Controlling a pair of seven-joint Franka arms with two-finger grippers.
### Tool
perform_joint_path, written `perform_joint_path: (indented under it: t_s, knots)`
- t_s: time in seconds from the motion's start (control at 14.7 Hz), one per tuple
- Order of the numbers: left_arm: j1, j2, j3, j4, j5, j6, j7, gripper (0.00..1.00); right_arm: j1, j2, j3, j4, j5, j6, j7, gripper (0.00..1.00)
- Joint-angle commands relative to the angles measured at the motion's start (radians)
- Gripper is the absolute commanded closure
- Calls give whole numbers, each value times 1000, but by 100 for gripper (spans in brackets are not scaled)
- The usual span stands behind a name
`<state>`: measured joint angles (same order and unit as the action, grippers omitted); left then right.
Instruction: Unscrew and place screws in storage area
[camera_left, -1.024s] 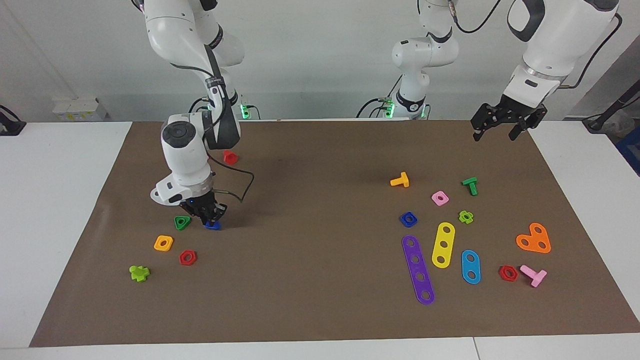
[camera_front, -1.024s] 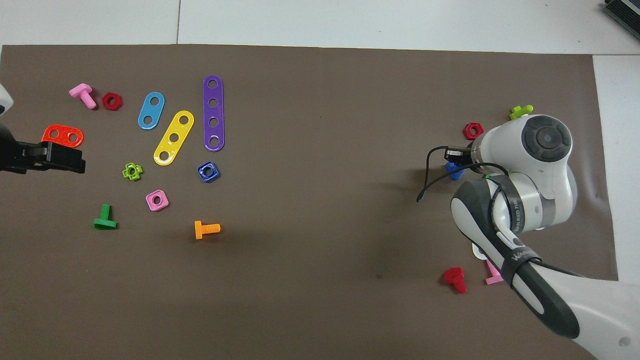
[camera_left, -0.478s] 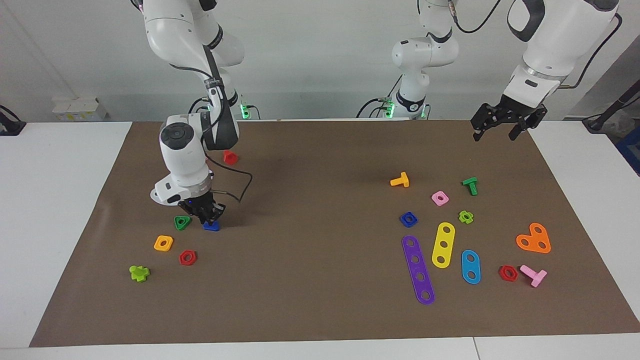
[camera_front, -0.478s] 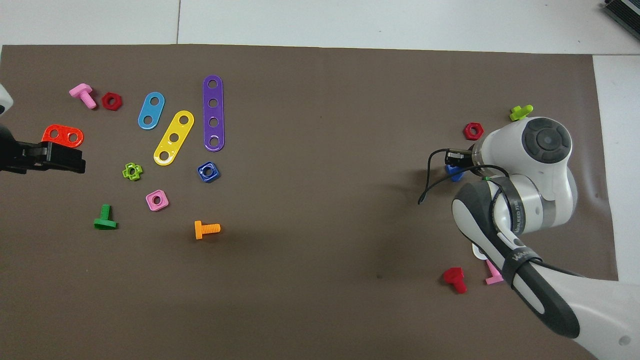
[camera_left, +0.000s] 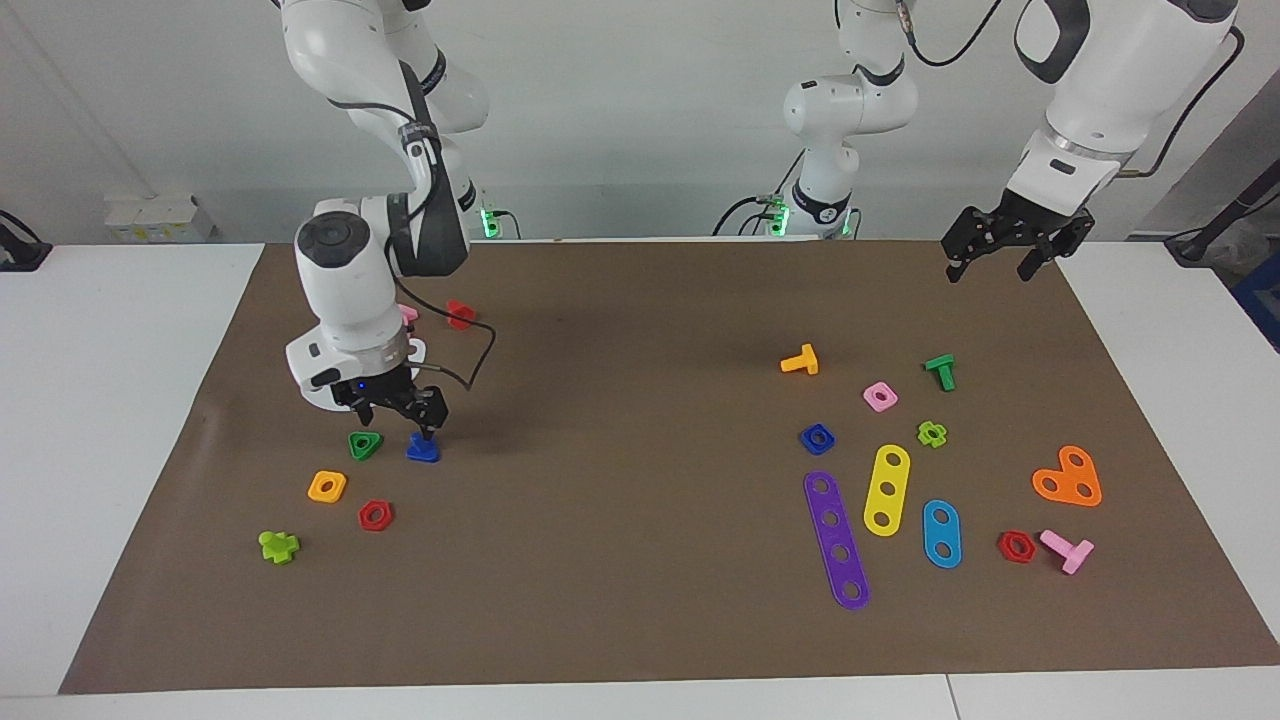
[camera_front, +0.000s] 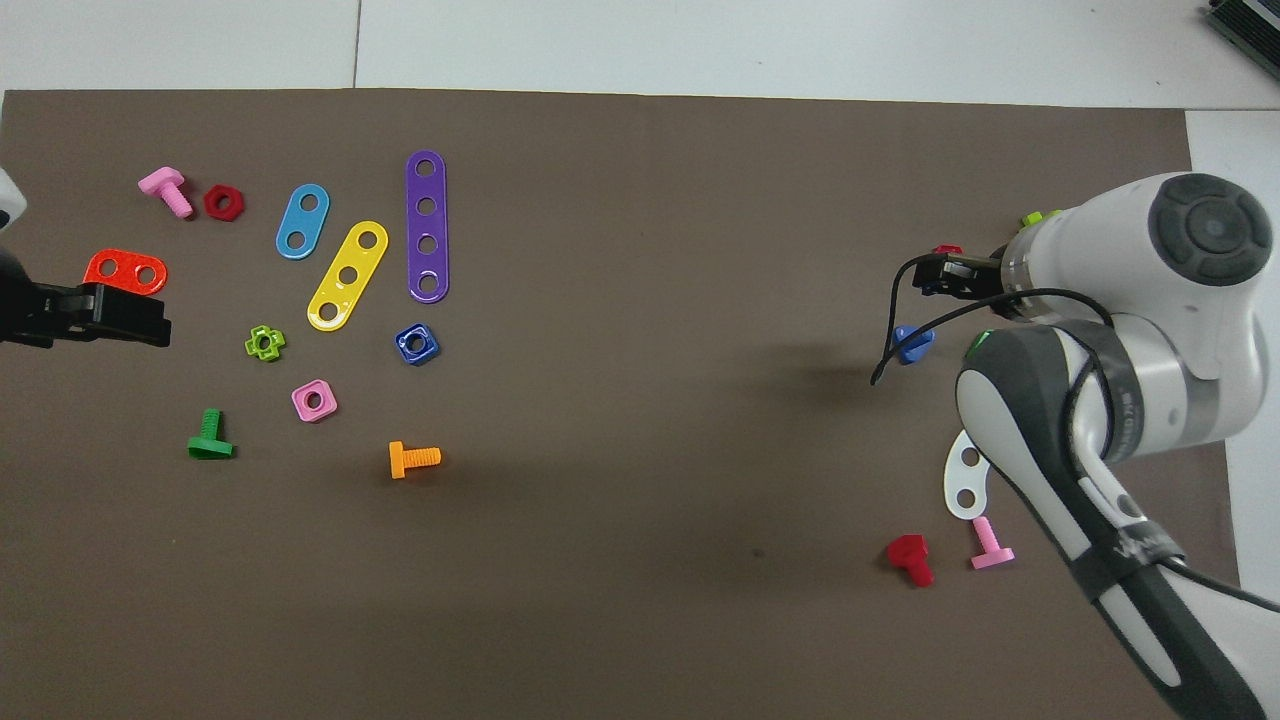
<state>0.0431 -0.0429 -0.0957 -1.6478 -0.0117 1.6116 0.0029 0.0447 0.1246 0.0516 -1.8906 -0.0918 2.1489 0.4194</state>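
The dark blue triangular-headed bolt (camera_left: 423, 448) lies free on the brown paper mat (camera_left: 640, 330) at the right arm's end of the table, just beside the green triangular nut (camera_left: 364, 444), while its matching dark blue nut (camera_left: 817, 438) sits near the purple holed strip (camera_left: 836, 539) toward the left arm's end. The right gripper (camera_left: 395, 413) is rising well above the bolt and green nut with its jaws apart and nothing in them. The left gripper (camera_left: 1005, 252) waits in the air over the mat's edge at its own end, jaws apart.

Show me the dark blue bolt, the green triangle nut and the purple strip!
dark blue bolt (camera_left: 423, 449), facing view, its triangular head
green triangle nut (camera_left: 364, 445), facing view, its rim
purple strip (camera_front: 427, 226), overhead view, its middle
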Motion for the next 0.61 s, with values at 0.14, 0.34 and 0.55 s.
perform_joint_path:
  t_s: [0.14, 0.34, 0.55]
  knots:
    - [4, -31, 2, -30, -10, -1, 0, 0, -60, -153, 1, 8, 128, -137, -186, 1]
    - [4, -31, 2, -32, -10, -1, -1, 0, -101, -162, -3, 150, 159, -326, -315, 1]
    - [4, -31, 2, -32, -10, -1, 0, 0, -103, -154, -4, 270, 144, -429, -372, 1]
